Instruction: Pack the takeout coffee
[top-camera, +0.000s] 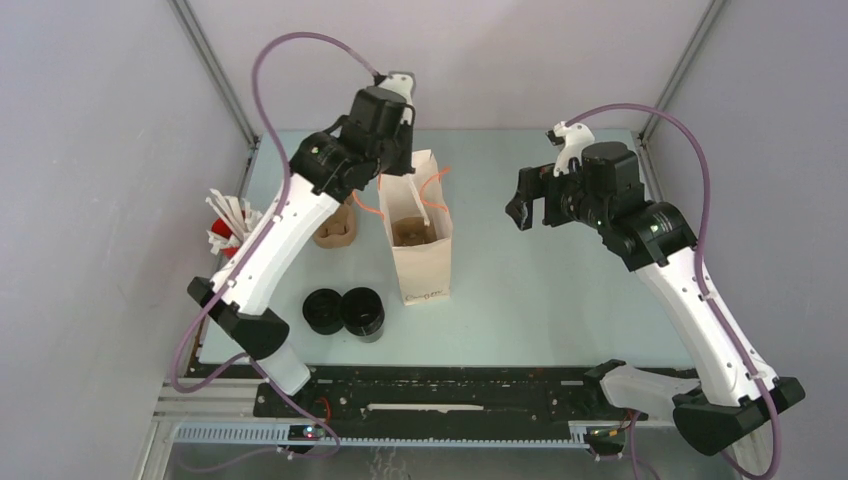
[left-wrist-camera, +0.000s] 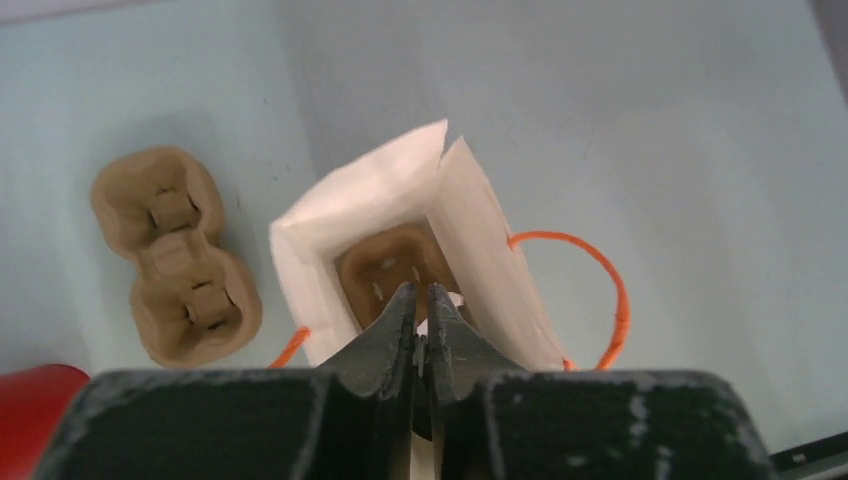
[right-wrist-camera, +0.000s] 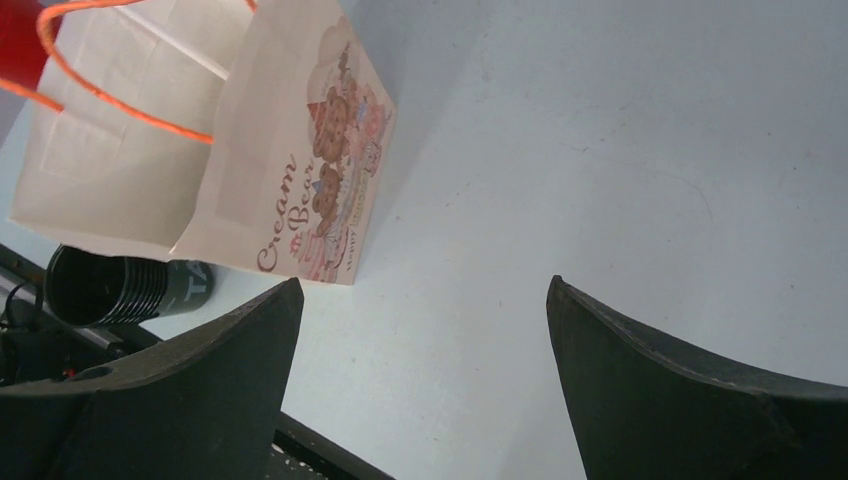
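Note:
Two black open-topped coffee cups (top-camera: 323, 311) (top-camera: 362, 312) stand side by side near the front left of the table; one shows in the right wrist view (right-wrist-camera: 110, 290). A third is not in view. A white paper bag (top-camera: 422, 262) with orange handles stands open mid-table, a brown pulp carrier (top-camera: 412, 232) in its bottom. My left gripper (top-camera: 396, 165) is over the bag's far rim; in the left wrist view it (left-wrist-camera: 421, 290) is shut, with a thin white stick at the jaws, reaching down into the bag. My right gripper (top-camera: 520, 210) is open and empty in the air right of the bag (right-wrist-camera: 200, 150).
A second brown pulp carrier (top-camera: 335, 228) lies left of the bag and shows in the left wrist view (left-wrist-camera: 180, 255). A red cup with white sticks (top-camera: 228, 225) stands at the left edge. A black rail (top-camera: 450, 395) runs along the table's near edge.

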